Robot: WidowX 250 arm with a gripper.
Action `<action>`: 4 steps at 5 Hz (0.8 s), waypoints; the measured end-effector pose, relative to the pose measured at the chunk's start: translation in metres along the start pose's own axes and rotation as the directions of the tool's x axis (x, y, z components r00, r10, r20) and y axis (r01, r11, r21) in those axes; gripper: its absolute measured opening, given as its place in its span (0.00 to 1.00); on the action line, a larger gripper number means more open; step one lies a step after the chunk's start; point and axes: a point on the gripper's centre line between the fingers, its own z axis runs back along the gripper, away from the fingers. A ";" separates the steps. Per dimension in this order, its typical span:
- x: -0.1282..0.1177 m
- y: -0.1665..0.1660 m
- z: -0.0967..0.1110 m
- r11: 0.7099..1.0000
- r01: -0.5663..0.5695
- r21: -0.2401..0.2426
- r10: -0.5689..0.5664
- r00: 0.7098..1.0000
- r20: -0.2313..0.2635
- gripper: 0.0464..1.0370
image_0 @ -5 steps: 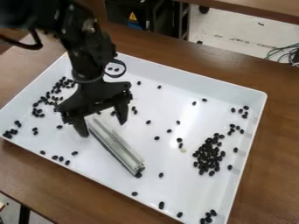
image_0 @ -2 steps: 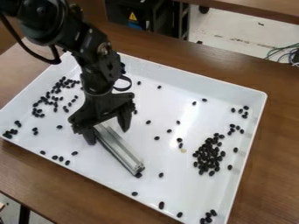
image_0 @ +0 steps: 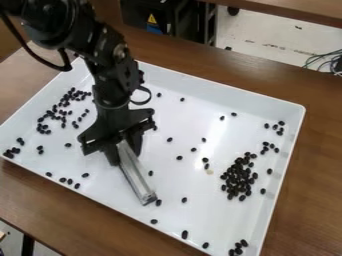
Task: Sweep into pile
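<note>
The black gripper (image_0: 125,154) hangs over the left-centre of the white tray (image_0: 200,90), its fingers shut on the upper end of a silver metal bar (image_0: 137,175). The bar slants down and right across the tray, its lower end near a lone black bean (image_0: 158,202). A dense pile of black beans (image_0: 238,177) lies at the tray's right side. A looser group of beans (image_0: 65,104) is spread at the left, and single ones dot the middle and front.
A brown wooden table (image_0: 87,220) surrounds the tray, whose raised walls bound the work area. Beyond the table's back edge stands a dark case (image_0: 170,17), with cables (image_0: 324,60) at the upper right.
The arm first shifted right and its open fingers stood around the bar. They have since shut on it, and the bar's lower end has moved slightly left and down.
</note>
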 end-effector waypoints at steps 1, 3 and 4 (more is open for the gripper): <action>0.009 -0.005 0.016 0.996 0.083 0.038 -0.083 0.996 -0.020 0.32; 0.076 0.000 0.035 0.856 0.469 0.219 -0.453 0.883 -0.122 0.32; 0.113 0.025 0.021 0.746 0.603 0.283 -0.576 0.797 -0.182 0.32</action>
